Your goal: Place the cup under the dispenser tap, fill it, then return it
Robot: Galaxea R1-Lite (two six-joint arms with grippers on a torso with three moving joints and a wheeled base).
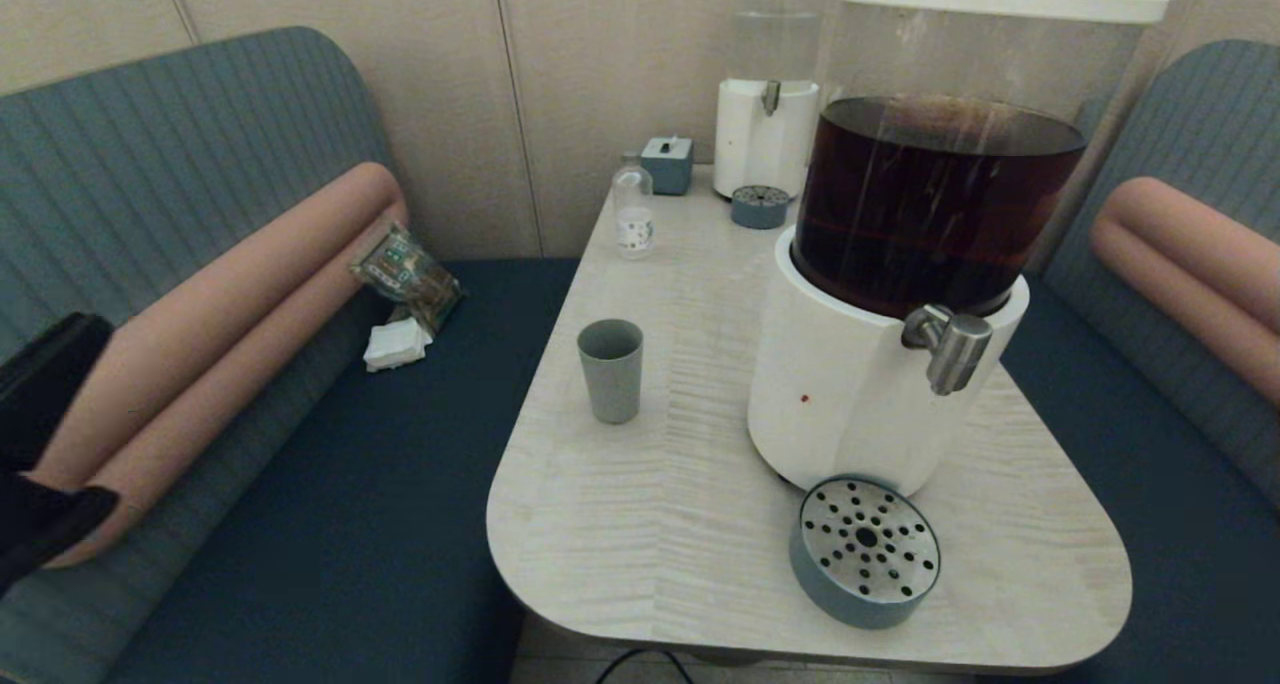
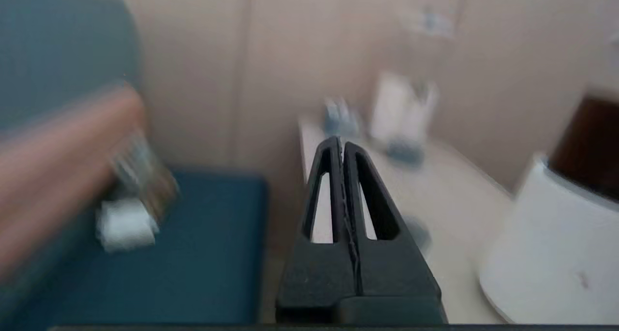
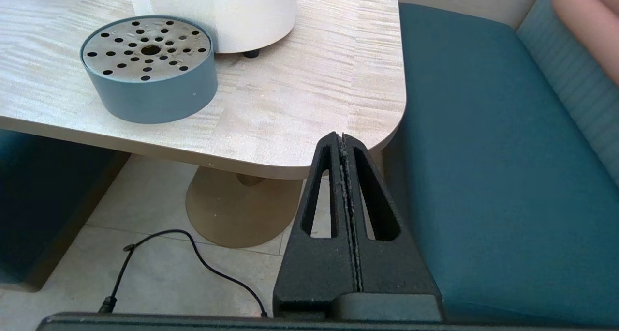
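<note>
The small grey-blue cup (image 1: 610, 369) stands upright and empty on the pale table (image 1: 650, 524), left of the big dispenser's white base (image 1: 835, 404). The brushed-metal tap (image 1: 956, 347) juts from that base, above the round perforated drip tray (image 1: 865, 552). Nothing stands under the tap. My left gripper (image 2: 342, 144) is shut on nothing, out over the left bench, well short of the cup; its arm (image 1: 40, 434) shows at the far left edge. My right gripper (image 3: 342, 137) is shut and empty, low beside the table's near right corner, out of the head view.
A second dispenser (image 1: 765, 114) with its own drip tray (image 1: 760, 207), a small clear bottle (image 1: 633, 209) and a grey box (image 1: 667, 164) stand at the table's far end. Snack packets and tissues (image 1: 405, 294) lie on the left bench. A cable (image 3: 193, 253) runs over the floor.
</note>
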